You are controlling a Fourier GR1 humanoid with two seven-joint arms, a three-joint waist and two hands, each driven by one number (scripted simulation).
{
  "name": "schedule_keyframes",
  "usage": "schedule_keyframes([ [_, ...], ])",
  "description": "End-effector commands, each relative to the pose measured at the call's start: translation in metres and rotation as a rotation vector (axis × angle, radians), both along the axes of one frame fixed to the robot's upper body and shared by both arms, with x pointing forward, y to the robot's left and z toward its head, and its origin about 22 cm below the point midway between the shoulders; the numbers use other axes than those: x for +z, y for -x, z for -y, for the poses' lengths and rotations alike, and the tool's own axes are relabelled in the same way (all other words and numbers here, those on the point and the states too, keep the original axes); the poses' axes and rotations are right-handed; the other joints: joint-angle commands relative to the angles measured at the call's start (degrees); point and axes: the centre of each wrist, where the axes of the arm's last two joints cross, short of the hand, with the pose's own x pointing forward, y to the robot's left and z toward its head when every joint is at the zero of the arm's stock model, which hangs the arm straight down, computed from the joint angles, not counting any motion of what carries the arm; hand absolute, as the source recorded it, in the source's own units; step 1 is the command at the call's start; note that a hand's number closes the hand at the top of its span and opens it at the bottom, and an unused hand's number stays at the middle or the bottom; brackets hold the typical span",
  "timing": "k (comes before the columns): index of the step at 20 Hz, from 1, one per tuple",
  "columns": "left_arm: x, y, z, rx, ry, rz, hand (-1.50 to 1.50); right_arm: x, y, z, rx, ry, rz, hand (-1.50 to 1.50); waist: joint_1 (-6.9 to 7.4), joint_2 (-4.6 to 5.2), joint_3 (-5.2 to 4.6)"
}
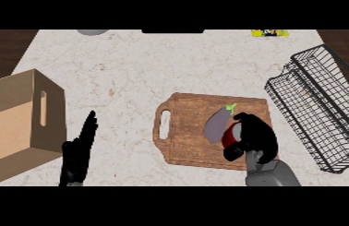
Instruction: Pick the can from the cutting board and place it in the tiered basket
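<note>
- The cutting board [197, 128] lies flat on the marbled counter [136, 68], right of centre, with its handle slot toward the view's left.
- On the board rests an eggplant [218, 121], purple with a green stem pointing up and to the right; it lies just left of the can and looks to be touching it.
- The can [228, 136], red with a pale band, sits on the board's right half, mostly hidden under the right hand.
- The right hand [255, 135] comes in from the lower edge over the board's lower right corner; its fingers and thumb are curled round the can, which remains on the board.
- The tiered basket [310, 105], made of black wire, stands at the right edge of the counter, close beside the board's right side.
- The left hand [80, 146] shows at lower left, fingers straight and pointing up, holding nothing, just beside the cardboard box.
- The cardboard box [27, 119] stands open at the left edge, well apart from the board.
- Along the far edge show a grey round object [92, 32] and a small yellow item [269, 33], both partly cut off.
</note>
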Motion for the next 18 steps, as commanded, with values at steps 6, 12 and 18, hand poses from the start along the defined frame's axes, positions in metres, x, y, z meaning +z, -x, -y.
schedule_keyframes([
  [6, -0.004, -0.002, 0.0, -0.01, 0.021, -0.014, 0.0, -0.008, -0.009, 0.003, -0.002, 0.098, -0.043, 1.5, -0.02, 0.11, -0.03],
  [12, 0.0, -0.008, 0.004, -0.003, 0.001, -0.026, 0.0, -0.024, -0.018, -0.014, 0.056, 0.228, 0.071, 1.5, 0.19, 0.16, -0.02],
  [18, -0.001, -0.001, -0.015, 0.046, 0.009, -0.022, 0.0, -0.022, 0.042, 0.07, -0.249, 0.224, 0.122, 1.5, -3.12, -0.5, -0.02],
])
